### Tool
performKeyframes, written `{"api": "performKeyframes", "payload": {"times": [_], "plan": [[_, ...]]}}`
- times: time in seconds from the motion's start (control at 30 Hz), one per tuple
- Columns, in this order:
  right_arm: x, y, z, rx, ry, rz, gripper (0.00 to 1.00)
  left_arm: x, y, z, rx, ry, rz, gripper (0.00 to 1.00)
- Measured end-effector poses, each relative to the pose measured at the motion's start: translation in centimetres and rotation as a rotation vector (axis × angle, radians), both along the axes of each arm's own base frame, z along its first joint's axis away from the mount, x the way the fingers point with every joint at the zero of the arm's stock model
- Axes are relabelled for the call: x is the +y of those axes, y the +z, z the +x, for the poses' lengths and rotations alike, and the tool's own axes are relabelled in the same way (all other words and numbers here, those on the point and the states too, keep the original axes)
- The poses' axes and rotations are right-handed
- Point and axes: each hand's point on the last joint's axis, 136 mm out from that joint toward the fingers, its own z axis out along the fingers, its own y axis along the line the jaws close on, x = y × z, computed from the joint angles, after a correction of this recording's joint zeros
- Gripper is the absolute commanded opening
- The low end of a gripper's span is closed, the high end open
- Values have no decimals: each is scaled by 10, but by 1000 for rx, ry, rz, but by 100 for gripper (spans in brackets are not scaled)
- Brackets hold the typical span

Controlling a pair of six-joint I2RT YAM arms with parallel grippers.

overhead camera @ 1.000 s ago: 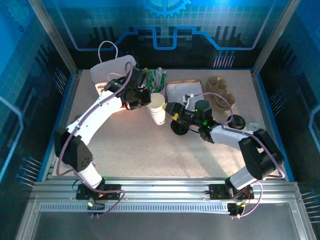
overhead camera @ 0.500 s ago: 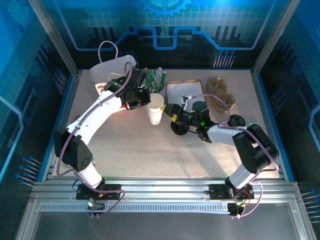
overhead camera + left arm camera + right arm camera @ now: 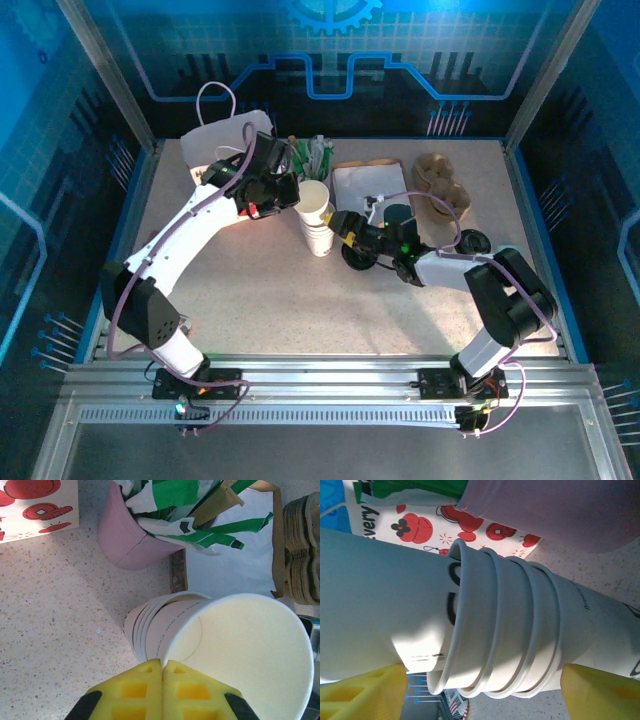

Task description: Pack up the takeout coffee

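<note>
Your left end effector (image 3: 162, 667) pinches the rim of the single white tapered paper cup (image 3: 240, 650), drawn most of the way out of the stack of nested white cups (image 3: 520, 630) on the desk (image 3: 60, 605). Your right end effector (image 3: 482, 692) straddles that stack, spread wide, likely steadying it.

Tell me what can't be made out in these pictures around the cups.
- Left wrist view: whether the left gripper pinches the rim of the top cup; its own fingertips cover that spot.
- Right wrist view: the base of the stack of cups, cut off by the right edge.
- Top view: whether the dark disc is a lid; small, partly under the right arm.
</note>
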Motion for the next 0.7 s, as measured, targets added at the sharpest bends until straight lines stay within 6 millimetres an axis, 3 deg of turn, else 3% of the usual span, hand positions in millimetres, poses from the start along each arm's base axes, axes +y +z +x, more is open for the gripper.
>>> {"api": "performKeyframes", "payload": {"times": [0.17, 0.43, 0.57, 0.7], "plan": [[-2, -4, -2, 4, 5, -29, 81, 5, 18, 4, -26, 7, -5, 0], [-3, -2, -5, -13, 22, -73, 81, 16, 105, 10, -204, 3, -23, 0], [-4, 9, -5, -44, 34, -110, 83, 24, 137, -3, -265, -14, -14, 0], [-10, 32, -7, -117, 43, -184, 84, 36, 150, -33, -278, -41, 5, 0]]}}
